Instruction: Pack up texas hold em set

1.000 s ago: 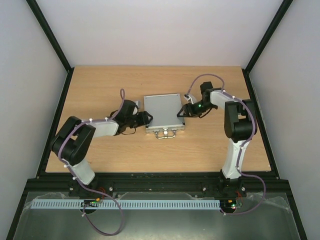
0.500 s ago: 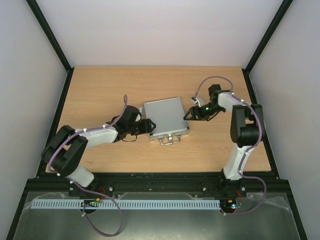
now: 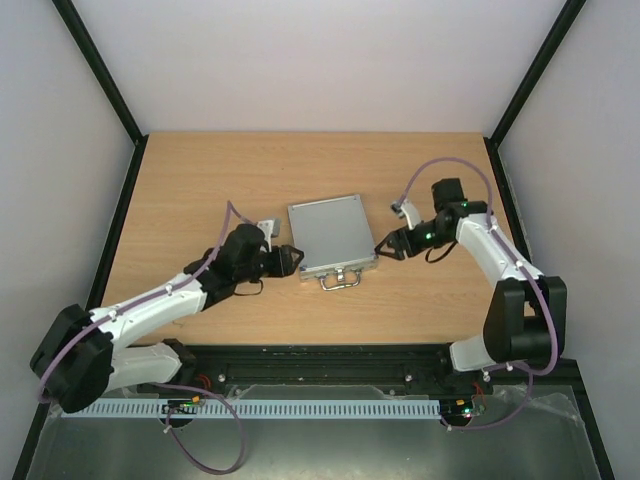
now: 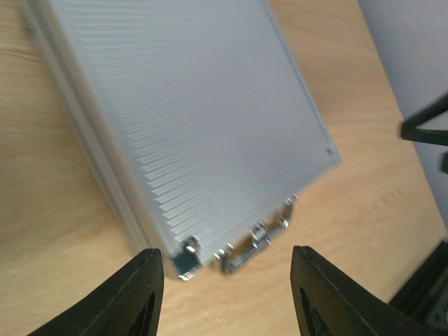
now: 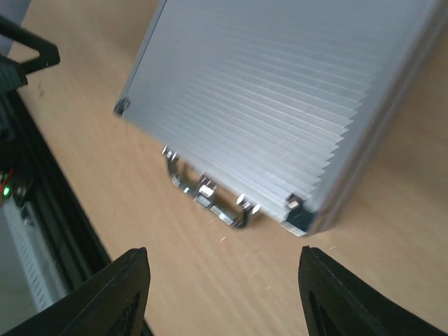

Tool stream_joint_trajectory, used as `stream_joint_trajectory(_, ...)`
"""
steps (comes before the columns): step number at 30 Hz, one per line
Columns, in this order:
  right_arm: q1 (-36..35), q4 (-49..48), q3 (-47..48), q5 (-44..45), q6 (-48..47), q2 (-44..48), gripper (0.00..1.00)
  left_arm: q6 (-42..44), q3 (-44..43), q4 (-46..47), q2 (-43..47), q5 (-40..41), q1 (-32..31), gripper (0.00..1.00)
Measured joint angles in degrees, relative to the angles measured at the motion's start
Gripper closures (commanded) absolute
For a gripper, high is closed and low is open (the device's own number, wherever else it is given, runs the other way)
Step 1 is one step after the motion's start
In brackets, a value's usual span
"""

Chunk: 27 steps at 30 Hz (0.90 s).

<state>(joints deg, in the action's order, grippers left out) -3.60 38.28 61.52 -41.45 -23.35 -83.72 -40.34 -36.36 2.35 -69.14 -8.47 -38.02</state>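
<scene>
The texas hold em set shows as a shut silver ribbed case (image 3: 328, 235) lying flat mid-table, turned a little, with its handle (image 3: 340, 278) toward the near edge. Whatever is inside is hidden. My left gripper (image 3: 290, 260) stands open just off the case's near left corner. In the left wrist view that corner of the case (image 4: 189, 119) and the handle (image 4: 255, 241) lie ahead of the open left gripper (image 4: 225, 262), untouched. My right gripper (image 3: 385, 248) is open beside the near right corner. In the right wrist view the case (image 5: 280, 91) and handle (image 5: 206, 196) sit beyond the empty right gripper (image 5: 224, 255).
The wooden table (image 3: 200, 180) is bounded by a black frame rail (image 3: 320, 352) along the near edge. Pale walls stand at the left, right and back. Each arm's cable loops above its wrist.
The case has turned slightly, its handle end swung to the right. Both grippers have moved nearer, from the case's sides to its near corners. The left arm has swung its elbow out to the near left.
</scene>
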Motion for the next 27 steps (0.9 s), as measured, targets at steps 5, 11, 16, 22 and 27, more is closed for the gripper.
stream_joint_trajectory(5,-3.06,-1.6,-7.45,-0.24,0.9,3.69,0.42,0.0,1.18,0.81,1.97,-0.09,-7.52,0.59)
stream_joint_trajectory(11,-3.15,-6.16,-8.11,-1.95,4.7,4.28,0.44,-1.29,0.83,2.69,-3.63,-0.44,-13.57,0.5)
stream_joint_trajectory(16,-3.15,-8.79,-9.11,-3.08,6.49,4.94,0.43,-3.15,0.17,4.26,-10.21,-0.28,-15.5,0.5)
stream_joint_trajectory(22,-3.15,-9.84,-11.82,-2.89,6.91,9.6,0.42,-4.74,-1.4,8.35,-15.93,-0.02,-16.04,0.45)
stream_joint_trajectory(27,-3.15,-10.27,-11.89,-2.36,6.88,11.52,0.42,-5.33,-3.17,10.27,-19.82,-0.07,-16.57,0.43)
